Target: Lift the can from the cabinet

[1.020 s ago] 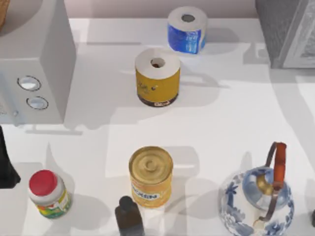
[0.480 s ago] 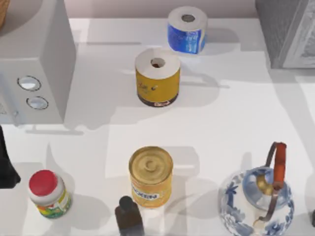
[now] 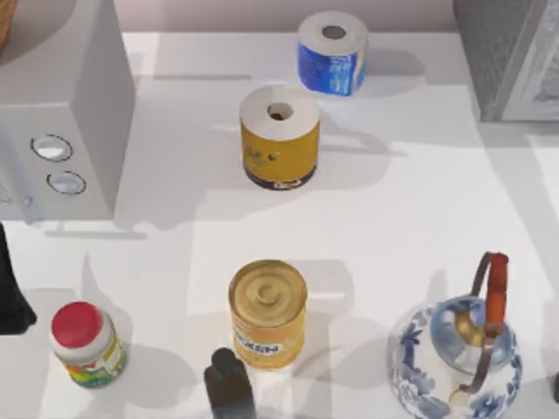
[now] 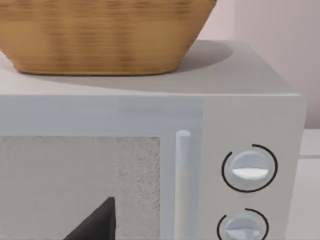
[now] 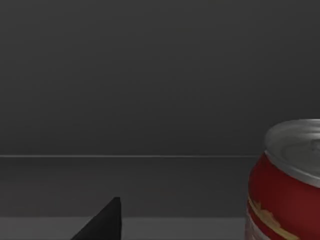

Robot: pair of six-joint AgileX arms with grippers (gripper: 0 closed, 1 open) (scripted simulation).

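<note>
Overall, the count on the white surface (image 3: 410, 218) is: two paper rolls, one with a yellow wrapper (image 3: 279, 138) and one with a blue wrapper (image 3: 331, 53); one yellow tin (image 3: 267, 312) with a gold ridged lid; one red-lidded jar (image 3: 85, 345); one blue-and-white teapot (image 3: 456, 355) with an orange-wrapped handle; and one small dark bottle (image 3: 229, 384) at the near edge, just beside the tin. One white box (image 3: 65, 113) with two round knobs stands at the left, carrying one woven basket (image 4: 105, 35) on its top. One grey cabinet (image 3: 511, 57) stands at the far right corner.

One red can (image 5: 287, 185) with a silvery top stands upright inside a dark, grey-walled space, seen from the right wrist.

Left arm: a dark part of it (image 3: 10, 292) sits at the left edge of the surface, near the jar; its wrist camera faces the front of the white box. One dark fingertip (image 4: 97, 222) shows there; how far its jaws are open cannot be told.

Right arm: its wrist camera looks into the dark interior, with the can off to one side. One dark fingertip (image 5: 102, 222) shows, apart from the can; the jaws' opening cannot be told, and nothing is seen held.

A pale wall runs behind the surface.
</note>
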